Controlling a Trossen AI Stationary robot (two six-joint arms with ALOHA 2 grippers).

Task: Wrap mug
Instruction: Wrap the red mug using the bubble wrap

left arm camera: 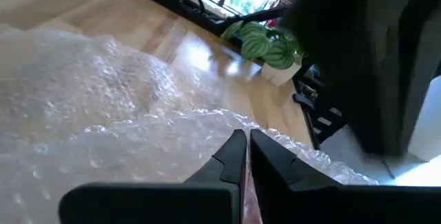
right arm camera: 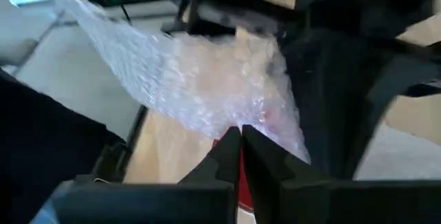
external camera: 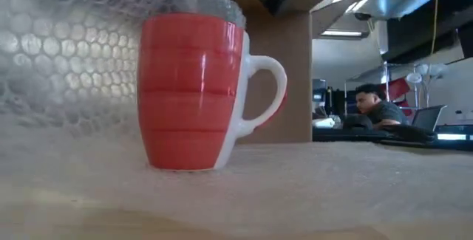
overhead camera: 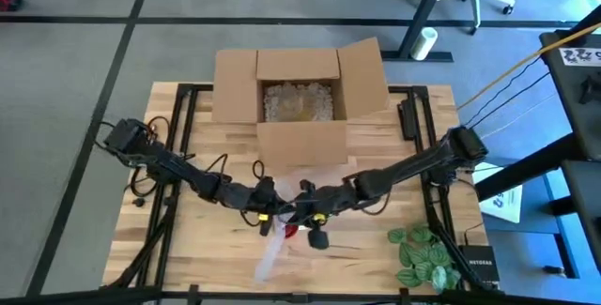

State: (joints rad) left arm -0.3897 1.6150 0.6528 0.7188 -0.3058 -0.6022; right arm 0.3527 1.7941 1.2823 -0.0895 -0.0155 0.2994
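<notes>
A red mug (external camera: pixel 188 92) with a white inside and handle stands upright on a sheet of clear bubble wrap (external camera: pixel 66 48), which rises beside and over it. From above, the mug (overhead camera: pixel 289 231) shows only as a red patch between the two grippers at the table's near middle. My left gripper (overhead camera: pixel 266 213) and my right gripper (overhead camera: pixel 315 221) are each shut on the wrap, close on either side of the mug. A tail of wrap (overhead camera: pixel 270 260) lies toward the near edge. My left gripper pinches an edge of the bubble wrap (left arm camera: pixel 233 122) between its two shut fingers. From there the sheet spreads away in loose, crumpled folds; one layer or several, I cannot tell. My right gripper pinches a bunched part of the bubble wrap (right arm camera: pixel 238 117) between its shut fingers, right above the red mug (right arm camera: pixel 242 179). From the fingers the sheet stretches up and away, lifted off the table.
An open cardboard box (overhead camera: pixel 299 89) with packing fill stands at the table's far middle. A potted plant (overhead camera: pixel 423 253) sits at the near right corner. In the low view a person (external camera: pixel 373 107) sits in the room beyond the table.
</notes>
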